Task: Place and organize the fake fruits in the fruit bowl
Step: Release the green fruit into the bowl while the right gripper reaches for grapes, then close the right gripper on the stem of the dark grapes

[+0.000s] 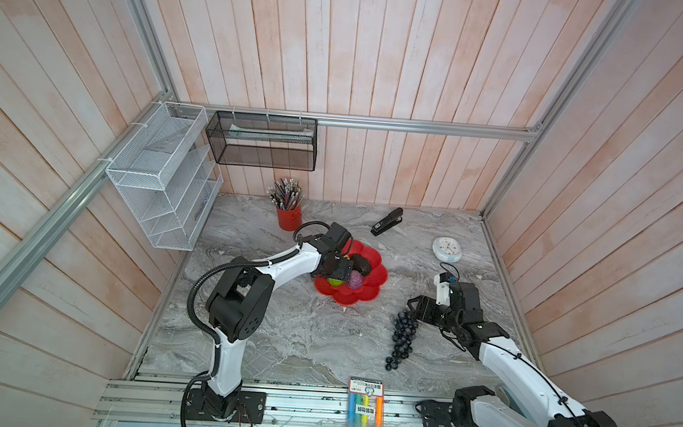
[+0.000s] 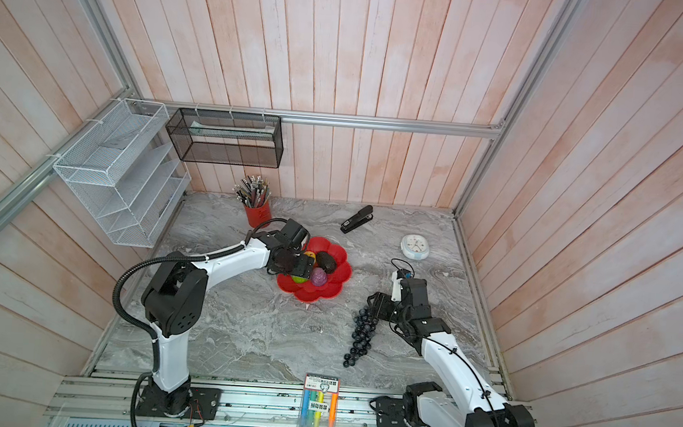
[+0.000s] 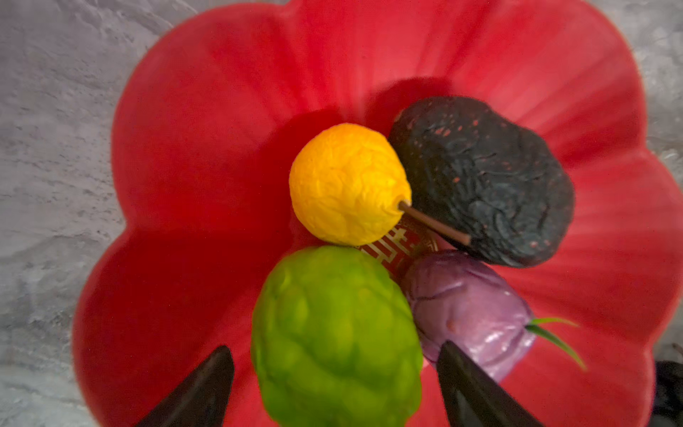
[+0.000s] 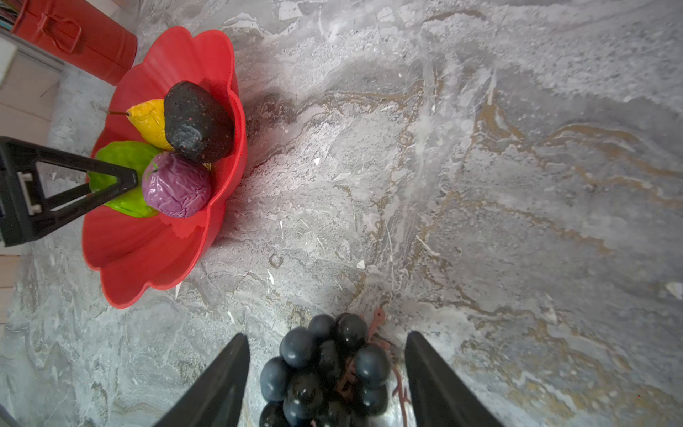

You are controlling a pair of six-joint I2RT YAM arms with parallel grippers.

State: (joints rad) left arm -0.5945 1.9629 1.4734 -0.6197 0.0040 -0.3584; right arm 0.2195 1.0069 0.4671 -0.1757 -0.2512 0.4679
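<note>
Red and glossy, the scalloped bowl (image 1: 366,298) sits mid-frame in both top views on the grey veined tabletop (image 1: 279,343). Four fruits crowd round its gold emblem (image 3: 401,246). The crinkled yellow fruit (image 3: 347,185) touches the avocado (image 3: 480,181), and its thin brown stem lies against that dark, pitted, red-flecked skin. In the top views the avocado's long axis runs from upper left to lower right. The knobbly green fruit (image 3: 336,325) touches both the yellow one and the wrinkled purple fruit (image 3: 465,307), whose green leaf tuft points outward toward the rim. The left pincer (image 3: 336,349) hangs over the bowl, spread, with a black finger on either side of the green fruit. A gap shows at one finger, and the pincer grips nothing. The grapes (image 1: 401,338), a bunch of smooth dark beads, lie on the tabletop to the lower right of the bowl, apart from it. Their long axis runs down the frame, leaning slightly left, with the thick stem end uppermost and the bunch tapering toward the lower end. The right pincer (image 4: 325,340) is spread astride that stem end, with gaps on both sides, pinching nothing.
</note>
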